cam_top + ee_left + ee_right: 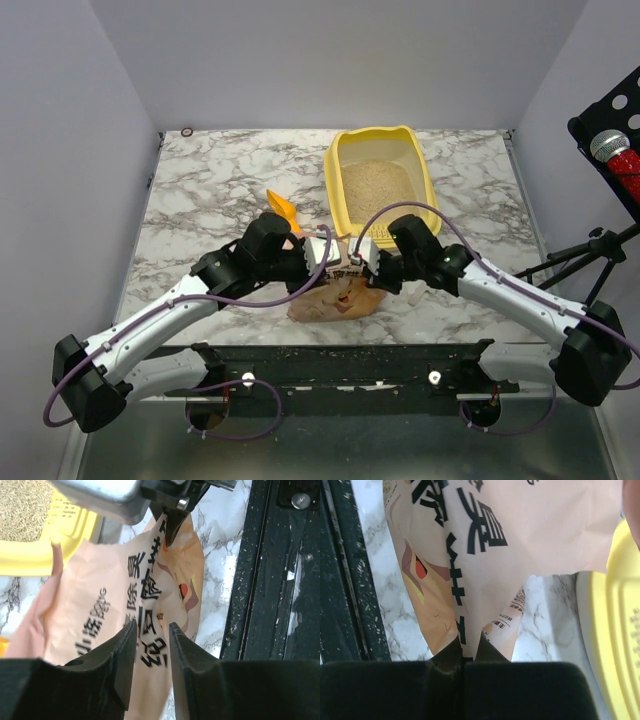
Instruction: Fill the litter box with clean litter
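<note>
Jaws of the right gripper [465,652] are pressed together on a fold of the pinkish-tan printed bag [100,605], pinching its film between the dark fingers. The left gripper [151,627] has its jaws apart, with the bag's black lettering showing in the gap between them; whether its pads touch the film cannot be told. The bag lies crumpled on the marble table [220,180], between the two wrists and just on the near side of the litter box [375,132]. What the bag contains is hidden. The yellow litter box sits at the far middle of the table, with clean litter [378,180] spread as a beige granular layer over its floor. An orange scoop [283,208] lies to its left.
</note>
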You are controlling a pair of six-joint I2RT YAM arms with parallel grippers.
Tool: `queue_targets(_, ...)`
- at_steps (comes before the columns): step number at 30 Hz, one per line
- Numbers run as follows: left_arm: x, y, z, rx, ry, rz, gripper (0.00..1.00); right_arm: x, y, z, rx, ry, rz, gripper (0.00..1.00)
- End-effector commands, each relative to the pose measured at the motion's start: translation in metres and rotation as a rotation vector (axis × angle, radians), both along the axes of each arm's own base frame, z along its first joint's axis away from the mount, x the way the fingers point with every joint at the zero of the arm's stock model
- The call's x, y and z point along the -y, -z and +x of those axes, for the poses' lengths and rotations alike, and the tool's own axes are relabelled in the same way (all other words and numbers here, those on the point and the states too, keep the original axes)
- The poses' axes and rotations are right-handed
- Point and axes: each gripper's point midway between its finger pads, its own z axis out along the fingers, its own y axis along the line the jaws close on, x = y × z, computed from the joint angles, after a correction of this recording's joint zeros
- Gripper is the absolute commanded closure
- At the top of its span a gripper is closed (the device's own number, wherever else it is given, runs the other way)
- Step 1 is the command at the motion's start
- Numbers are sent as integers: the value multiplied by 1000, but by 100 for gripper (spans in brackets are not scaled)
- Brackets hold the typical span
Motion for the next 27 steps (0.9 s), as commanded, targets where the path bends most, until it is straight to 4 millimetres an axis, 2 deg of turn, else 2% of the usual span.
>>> queue_targets(1,2,-1,0,-16,9,22,59,27,-27,11,82,110,-44,100)
queue_targets(6,5,16,-2,-67,23,49,54,27,-38,10,103,105,-18,100)
queue_targets(10,7,23,15,-22,-24,63,52,23,-37,8,94,81,-11,100)
queue_targets(13,10,13,28,36,-64,39,51,21,-38,7,101,73,5,100)
queue_targets(19,18,-22,39,111,-61,-16,51,18,-39,5,96,57,21,100)
queue_targets(21,22,-27,42,127,-52,-23,51,18,-38,6,91,60,18,100)
queue_targets(27,42,-13,44,95,46,-2,50,18,-39,4,94,60,26,100)
